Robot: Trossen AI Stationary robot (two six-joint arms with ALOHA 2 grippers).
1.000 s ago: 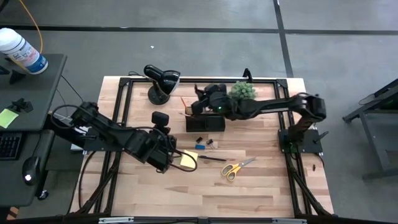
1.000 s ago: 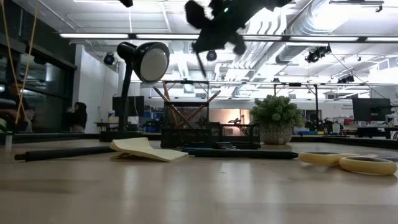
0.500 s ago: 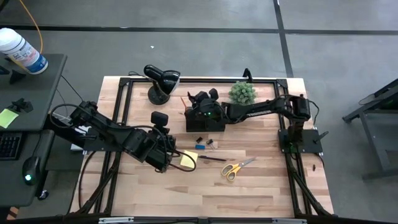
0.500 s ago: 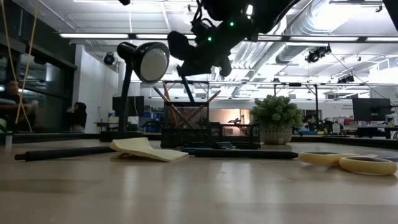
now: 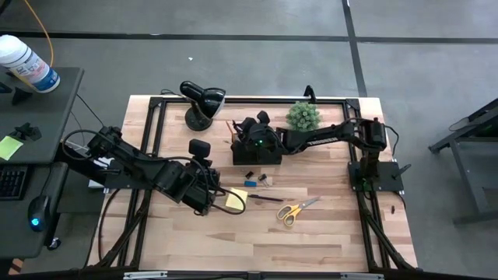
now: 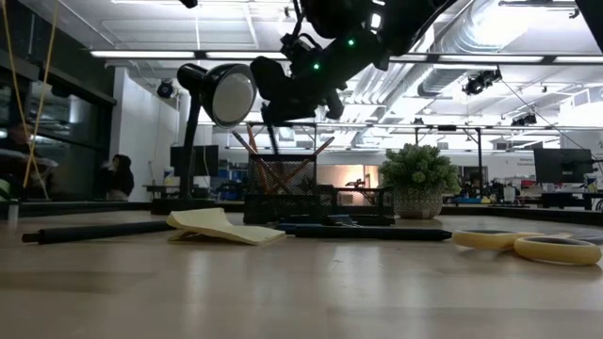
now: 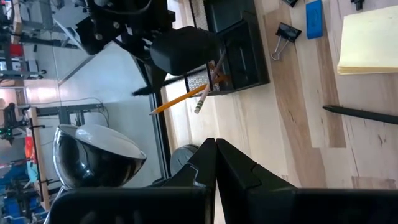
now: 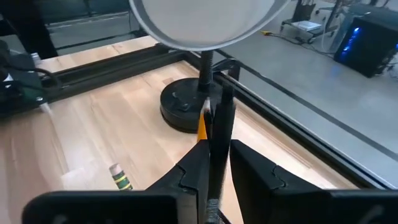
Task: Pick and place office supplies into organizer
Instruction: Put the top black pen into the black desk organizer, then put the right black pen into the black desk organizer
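The black organizer (image 5: pixel 257 152) stands mid-table, with an orange pencil (image 7: pixel 180 99) slanting out of its cup section (image 6: pixel 283 174). My right gripper (image 5: pixel 247 134) hangs over that cup, shut on a dark pen (image 6: pixel 273 141). My left gripper (image 7: pixel 214 155) is shut and empty, above the table just left of the yellow sticky-note pad (image 5: pixel 236 201). Lying flat on the table are a blue block (image 5: pixel 250 183), a black clip (image 7: pixel 283 34), another dark pen (image 5: pixel 264 199) and yellow-handled scissors (image 5: pixel 296 208). My right gripper has the dark pen's shaft (image 8: pixel 219 140) pinched between its two fingers (image 8: pixel 249 165). It comes from the table's right, slanting a little downward, with the fingers across the pen. The pen stands steeply below the fingers, its lower end (image 6: pixel 277 160) down inside the organizer's cup section.
A black desk lamp (image 5: pixel 201 105) stands at the far left, close behind the organizer, its head (image 6: pixel 231 92) at the gripper's height. A small potted plant (image 5: pixel 303 115) sits to the organizer's far right. The nearest third or so of the table (image 5: pixel 257 241) is bare wood.
My right gripper has come down and toward the table's left, from near the plant to over the organizer's cup. The dark pen, which hung clear above the organizer, has gone down with it and now reaches into the cup.
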